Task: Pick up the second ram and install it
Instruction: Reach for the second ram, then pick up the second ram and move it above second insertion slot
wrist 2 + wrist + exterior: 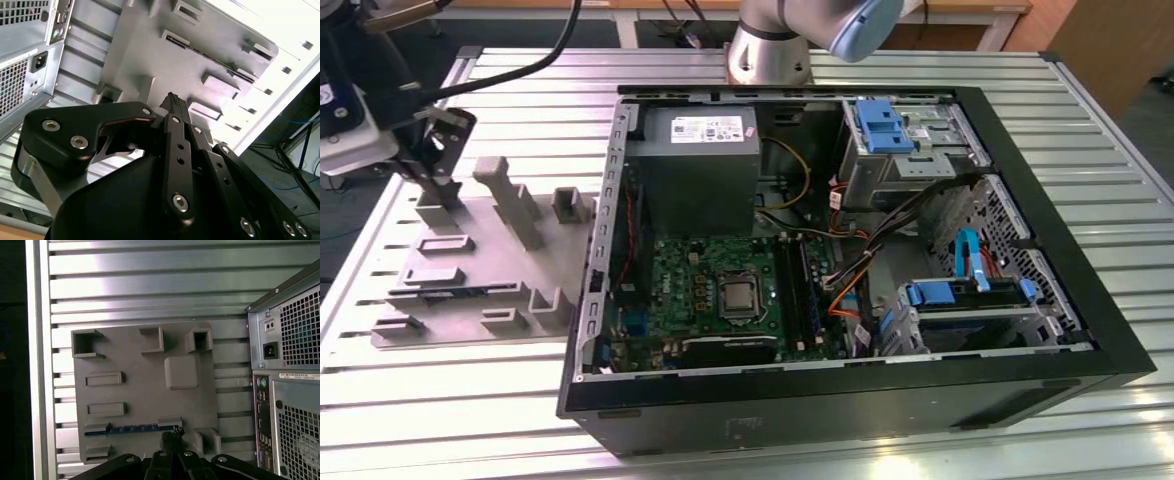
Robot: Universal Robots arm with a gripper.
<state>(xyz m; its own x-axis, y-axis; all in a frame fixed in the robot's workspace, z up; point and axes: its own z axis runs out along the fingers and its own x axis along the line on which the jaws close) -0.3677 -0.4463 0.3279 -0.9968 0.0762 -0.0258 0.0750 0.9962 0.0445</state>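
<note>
Fingertips (172,435) pressed together, nothing between them. Gripper (172,99) hovers over grey fixture tray (145,390), beside open computer case (854,250). Second ram (132,429) sits in tray slot, well below fingertips. Likely light, stiff, fragile: pinch flat faces near mid-length, clear of the chips and contact edge.

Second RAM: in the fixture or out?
In. The thin blue-green circuit-board strip lies in a slot of the grey fixture plate; gripper is not holding it.
</note>
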